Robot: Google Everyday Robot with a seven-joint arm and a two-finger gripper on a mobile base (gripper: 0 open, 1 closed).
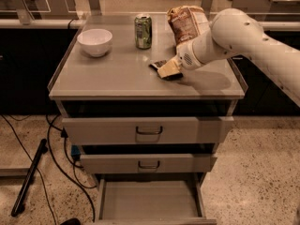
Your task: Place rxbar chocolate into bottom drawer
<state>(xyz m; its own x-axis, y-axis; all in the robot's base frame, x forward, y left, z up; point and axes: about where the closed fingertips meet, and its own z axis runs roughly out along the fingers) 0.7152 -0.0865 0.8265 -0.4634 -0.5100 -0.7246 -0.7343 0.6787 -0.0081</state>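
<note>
The rxbar chocolate (pixel 159 64) is a small dark flat bar lying on the grey cabinet top (pixel 117 74), right of centre. My gripper (pixel 169 70) is down on the bar's right end, at the tip of the white arm (pixel 234 32) that reaches in from the right and covers part of the bar. The bottom drawer (pixel 150 201) is pulled out at the foot of the cabinet. Its flat grey floor has nothing on it.
A white bowl (pixel 94 41) stands at the back left of the top and a green can (pixel 143 31) at the back centre. A brown chip bag (pixel 187 23) is behind the gripper. The two upper drawers (pixel 149 130) stick out slightly. Black cables (pixel 51 149) run over the floor at left.
</note>
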